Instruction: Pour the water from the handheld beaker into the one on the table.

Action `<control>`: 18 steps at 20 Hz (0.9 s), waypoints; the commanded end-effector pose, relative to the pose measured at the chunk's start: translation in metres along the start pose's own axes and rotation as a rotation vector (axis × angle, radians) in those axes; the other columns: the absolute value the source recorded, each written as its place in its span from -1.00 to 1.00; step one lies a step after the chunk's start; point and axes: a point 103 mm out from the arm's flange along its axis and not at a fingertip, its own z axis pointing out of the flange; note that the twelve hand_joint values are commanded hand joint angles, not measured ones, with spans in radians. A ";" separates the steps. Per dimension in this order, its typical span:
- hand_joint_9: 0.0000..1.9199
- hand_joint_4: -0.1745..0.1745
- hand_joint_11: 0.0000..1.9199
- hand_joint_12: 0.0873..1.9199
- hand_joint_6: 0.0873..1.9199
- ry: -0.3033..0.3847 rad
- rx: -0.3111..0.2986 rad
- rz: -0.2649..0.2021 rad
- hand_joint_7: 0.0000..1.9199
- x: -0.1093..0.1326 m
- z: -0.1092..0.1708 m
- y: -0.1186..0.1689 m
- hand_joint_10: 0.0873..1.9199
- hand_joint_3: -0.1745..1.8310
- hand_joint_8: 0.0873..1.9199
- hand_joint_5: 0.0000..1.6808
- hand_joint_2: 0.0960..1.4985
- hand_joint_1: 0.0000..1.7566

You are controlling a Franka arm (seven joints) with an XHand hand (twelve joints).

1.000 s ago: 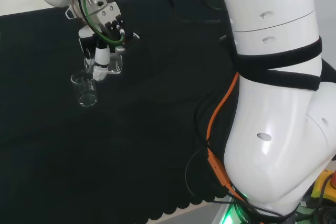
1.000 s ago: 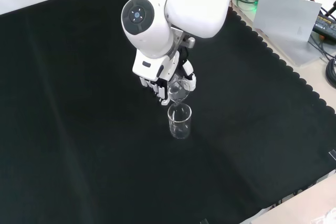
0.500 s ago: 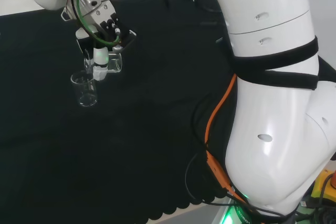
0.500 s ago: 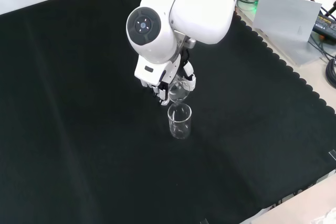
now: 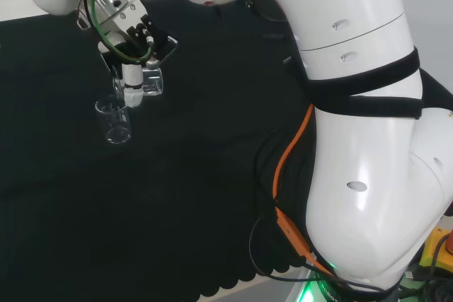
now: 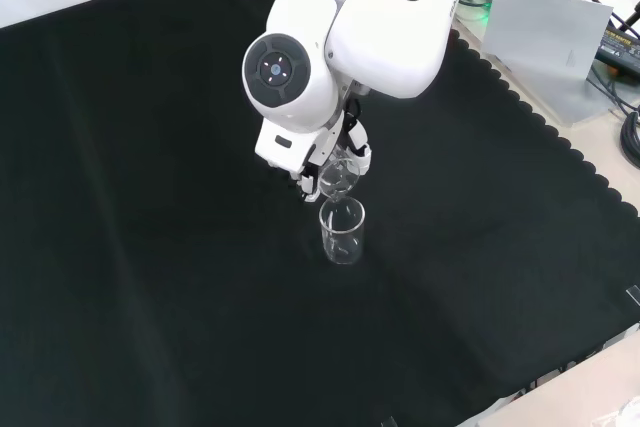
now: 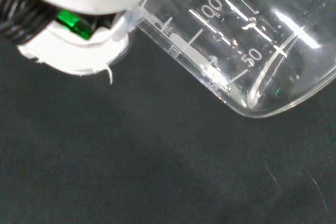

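Note:
A clear glass beaker (image 5: 115, 122) stands upright on the black cloth (image 5: 212, 139); in the front view this table beaker (image 6: 342, 233) sits just below the hand. The hand (image 5: 132, 68) is shut on a second clear beaker (image 5: 151, 81), tipped steeply on its side, with its mouth just above the standing one's rim. In the front view the held beaker (image 6: 338, 175) peeks out under the arm's round link, with the hand (image 6: 306, 163) showing between them. The wrist view shows the held beaker (image 7: 236, 40) close up with its printed scale, beside a white part of the hand (image 7: 79, 56). How much water either beaker holds cannot be made out.
The arm's big white links (image 5: 354, 139) stand at the right of the head view, with an orange cable (image 5: 290, 153) trailing down. In the front view a link with a round grey cap (image 6: 280, 69) stands over the hand. A grey box (image 6: 550, 32) and cables lie beyond the cloth's scalloped edge.
The wrist has turned, tipping the held beaker further over. The table beaker has stayed put.

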 end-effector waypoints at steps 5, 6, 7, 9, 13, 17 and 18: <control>0.77 0.51 0.31 -0.18 -0.94 -0.029 0.042 0.015 0.86 0.006 -0.004 0.003 -1.00 -0.13 -1.00 0.85 -0.34 0.36; 0.77 0.51 0.31 -0.18 -0.94 -0.023 0.034 0.014 0.86 0.004 -0.003 0.001 -1.00 -0.13 -1.00 0.85 -0.34 0.36; 0.77 0.52 0.31 -0.18 -0.94 -0.022 0.033 0.015 0.86 0.003 -0.003 0.001 -1.00 -0.13 -1.00 0.85 -0.34 0.36; 0.77 0.52 0.31 -0.18 -0.94 -0.026 0.041 0.016 0.86 0.004 -0.004 0.001 -1.00 -0.12 -1.00 0.85 -0.34 0.36; 0.77 0.52 0.31 -0.18 -0.94 -0.043 0.065 0.016 0.86 0.013 -0.011 0.006 -1.00 -0.12 -1.00 0.85 -0.34 0.36; 0.77 0.53 0.31 -0.18 -0.94 -0.050 0.086 0.023 0.86 0.016 -0.013 0.008 -1.00 -0.12 -1.00 0.85 -0.34 0.36; 0.77 0.53 0.31 -0.18 -0.94 -0.051 0.088 0.025 0.86 0.016 -0.014 0.009 -1.00 -0.12 -1.00 0.85 -0.34 0.36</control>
